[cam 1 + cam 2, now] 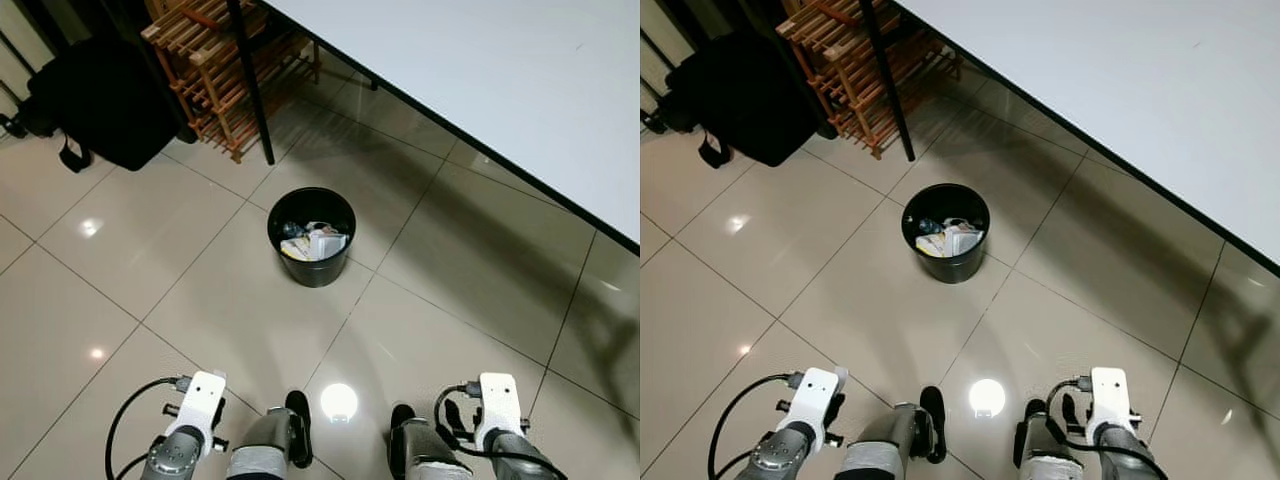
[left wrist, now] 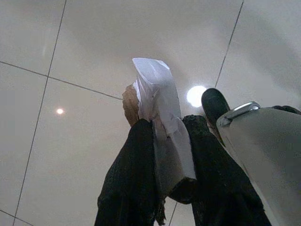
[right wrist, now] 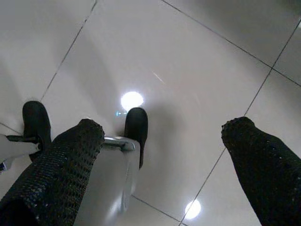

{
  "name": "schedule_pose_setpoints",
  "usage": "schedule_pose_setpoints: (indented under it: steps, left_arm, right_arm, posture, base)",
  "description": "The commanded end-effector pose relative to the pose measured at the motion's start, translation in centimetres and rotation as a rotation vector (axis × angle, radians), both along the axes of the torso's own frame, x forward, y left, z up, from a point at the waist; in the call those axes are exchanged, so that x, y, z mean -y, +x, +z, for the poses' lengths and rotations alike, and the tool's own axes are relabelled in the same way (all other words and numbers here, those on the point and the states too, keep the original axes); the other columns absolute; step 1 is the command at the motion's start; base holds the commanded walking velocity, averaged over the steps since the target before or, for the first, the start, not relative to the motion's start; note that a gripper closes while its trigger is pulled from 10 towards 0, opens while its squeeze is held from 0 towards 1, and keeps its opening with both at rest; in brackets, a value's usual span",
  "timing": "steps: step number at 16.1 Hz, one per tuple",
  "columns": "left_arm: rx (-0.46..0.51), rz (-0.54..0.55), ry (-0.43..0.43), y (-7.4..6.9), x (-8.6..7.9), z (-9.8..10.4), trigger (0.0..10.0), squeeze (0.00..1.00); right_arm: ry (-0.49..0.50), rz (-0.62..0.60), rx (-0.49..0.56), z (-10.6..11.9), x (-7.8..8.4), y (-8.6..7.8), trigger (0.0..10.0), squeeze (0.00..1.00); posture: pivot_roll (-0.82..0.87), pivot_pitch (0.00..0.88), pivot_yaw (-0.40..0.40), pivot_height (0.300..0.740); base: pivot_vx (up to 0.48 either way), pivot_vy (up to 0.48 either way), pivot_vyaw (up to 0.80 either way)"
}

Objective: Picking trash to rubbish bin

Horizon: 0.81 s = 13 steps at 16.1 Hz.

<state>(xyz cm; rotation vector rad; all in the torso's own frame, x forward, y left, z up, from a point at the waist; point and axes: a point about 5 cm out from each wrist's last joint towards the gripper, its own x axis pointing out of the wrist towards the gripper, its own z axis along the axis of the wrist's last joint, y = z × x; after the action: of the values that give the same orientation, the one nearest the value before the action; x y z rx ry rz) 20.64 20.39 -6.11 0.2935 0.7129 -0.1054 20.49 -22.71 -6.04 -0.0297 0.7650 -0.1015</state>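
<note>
Our left gripper (image 2: 164, 155) is clenched on one piece of white crumpled paper trash (image 2: 160, 117), pinched between its two black fingers (image 2: 131, 183), with a bit of brownish scrap showing behind the paper. Our right gripper (image 3: 162, 155) is released, two fingers (image 3: 61, 165) spread wide apart, holding nothing, over bare tile. Both arms hang low near our two black feet (image 1: 298, 420), well short of the bin. One black round rubbish bin (image 1: 312, 238) stands on the beige tile floor (image 1: 200, 300) ahead of us, already holding several bits of white and yellowish trash. Beyond the bin, one thin black table leg (image 1: 250, 80) comes down, and one white table top (image 1: 480, 80) with a dark edge runs off to the right of the bin. Past the bin to the left sit one wooden slatted rack (image 1: 225, 70) and one black bag (image 1: 100, 100) on the floor beside it. One bright light reflection (image 1: 339, 401) sits on the tile between our feet.
</note>
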Motion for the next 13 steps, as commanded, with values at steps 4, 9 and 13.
schedule_pose_setpoints:
  steps: [4, 9, 13]
  left_arm:
    - [-0.052, 0.024, 0.004, -1.4, -0.4, -0.8, 10.0, 0.0]
    - [-0.052, 0.025, 0.009, -1.4, -0.4, -0.8, 10.0, 0.0]
    - [-0.052, 0.024, 0.007, -1.3, -0.3, -0.8, 10.0, 0.0]
  right_arm:
    - [0.019, 0.001, -0.043, -0.9, -0.4, -1.4, 10.0, 0.0]
    - [0.041, 0.025, -0.036, -0.8, -0.9, -1.0, 10.0, 0.0]
    - [0.103, 0.113, -0.064, -1.2, -2.2, -1.3, 10.0, 0.0]
  posture:
    - [0.05, 0.314, 0.079, 0.74]
    - [0.05, 0.317, 0.079, 0.74]
    - [0.05, 0.315, 0.08, 0.74]
  base:
    - [0.314, 0.0, 0.0]
    - [0.388, 0.0, 0.0]
    - [0.48, 0.0, 0.0]
